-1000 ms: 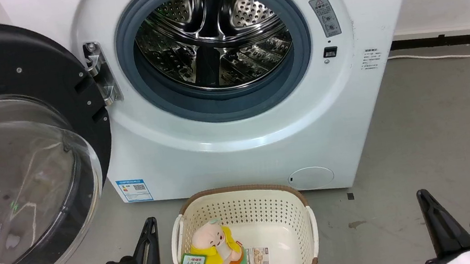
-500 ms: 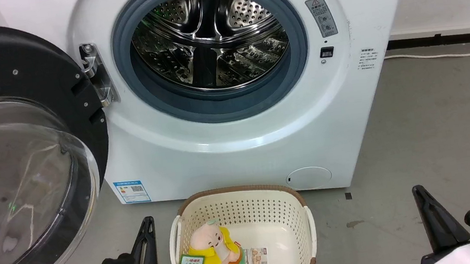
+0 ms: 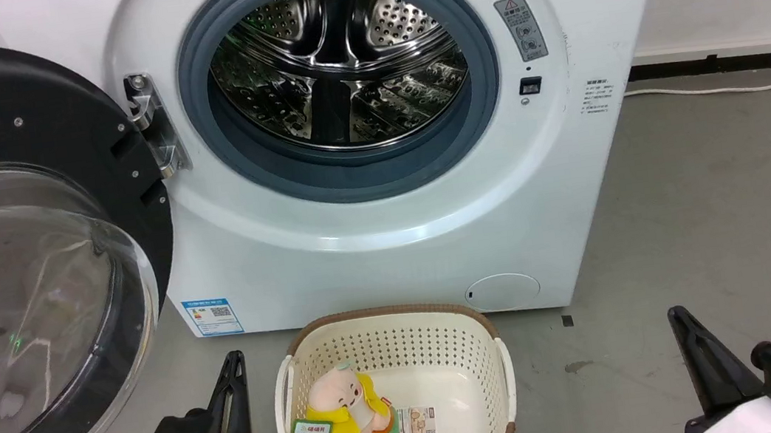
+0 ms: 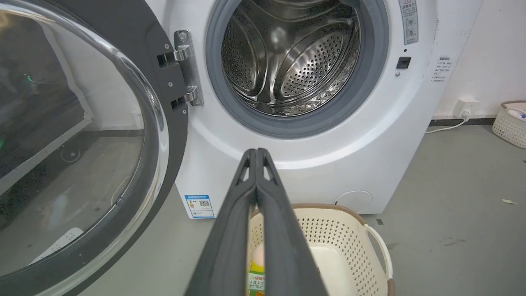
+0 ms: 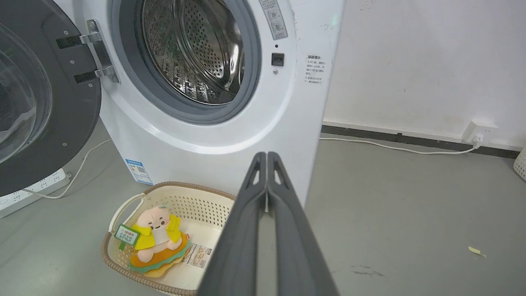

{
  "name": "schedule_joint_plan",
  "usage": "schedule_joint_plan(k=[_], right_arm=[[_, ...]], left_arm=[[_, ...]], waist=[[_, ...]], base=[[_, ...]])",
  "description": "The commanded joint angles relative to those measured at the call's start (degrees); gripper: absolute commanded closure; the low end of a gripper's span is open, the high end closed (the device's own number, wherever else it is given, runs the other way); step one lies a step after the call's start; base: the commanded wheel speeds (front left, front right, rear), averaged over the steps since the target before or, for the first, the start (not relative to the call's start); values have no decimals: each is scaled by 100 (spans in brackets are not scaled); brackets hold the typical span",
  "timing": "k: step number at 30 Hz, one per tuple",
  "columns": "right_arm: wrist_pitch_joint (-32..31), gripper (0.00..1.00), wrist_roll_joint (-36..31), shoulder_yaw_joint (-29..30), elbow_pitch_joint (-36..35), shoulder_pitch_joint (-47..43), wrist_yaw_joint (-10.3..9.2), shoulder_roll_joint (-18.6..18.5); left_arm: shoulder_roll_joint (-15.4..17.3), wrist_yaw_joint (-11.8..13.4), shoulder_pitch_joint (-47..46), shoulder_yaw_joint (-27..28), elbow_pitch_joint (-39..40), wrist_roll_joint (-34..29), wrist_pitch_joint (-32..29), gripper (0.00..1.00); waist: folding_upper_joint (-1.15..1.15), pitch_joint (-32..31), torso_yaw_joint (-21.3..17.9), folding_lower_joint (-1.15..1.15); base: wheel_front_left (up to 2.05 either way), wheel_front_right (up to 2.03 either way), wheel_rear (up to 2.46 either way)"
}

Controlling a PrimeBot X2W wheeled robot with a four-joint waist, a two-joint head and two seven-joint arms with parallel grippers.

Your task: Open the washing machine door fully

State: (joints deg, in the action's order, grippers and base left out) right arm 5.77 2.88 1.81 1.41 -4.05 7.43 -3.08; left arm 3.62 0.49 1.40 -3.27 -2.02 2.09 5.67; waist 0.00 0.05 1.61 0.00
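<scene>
The white washing machine [image 3: 389,246] [image 4: 230,139] [image 5: 230,135] stands ahead with its steel drum exposed. Its round black washing machine door [image 3: 9,132] [image 4: 164,102] [image 5: 70,107], with a clear glass bowl, hangs swung wide out to the left on a metal hinge [image 3: 151,132]. My left gripper [image 3: 232,363] [image 4: 257,153] is shut and empty, low at the left beside the basket, apart from the door. Low at the right, over bare floor, my right gripper [image 3: 676,316] [image 5: 266,156] is shut and empty too.
A cream perforated basket [image 3: 494,359] [image 5: 123,205] with a plush toy [image 3: 340,409] sits on the floor before the washer. A white power strip [image 5: 37,187] lies under the door. A cable [image 3: 734,88] runs along the right wall. Another basket [image 4: 509,123] stands far right.
The whole head view has drifted slightly left and down, so the camera moved. Door and grippers keep their places relative to the washer.
</scene>
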Motion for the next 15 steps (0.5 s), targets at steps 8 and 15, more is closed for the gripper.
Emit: schedule_joint_plan(k=[8,15], right_arm=[[-112,100,-85,-35,-53,181,4,14],[-194,100,-121,-61,-68,220,4,15]], left_arm=[[-28,-23,-73,62,50,-78,-103,100],[-36,-28,-85,109,77,-101,-185,100]], waist=[[0,-1,-27,0],[0,-1,-50,0]], base=[[0,0,0],[0,0,0]])
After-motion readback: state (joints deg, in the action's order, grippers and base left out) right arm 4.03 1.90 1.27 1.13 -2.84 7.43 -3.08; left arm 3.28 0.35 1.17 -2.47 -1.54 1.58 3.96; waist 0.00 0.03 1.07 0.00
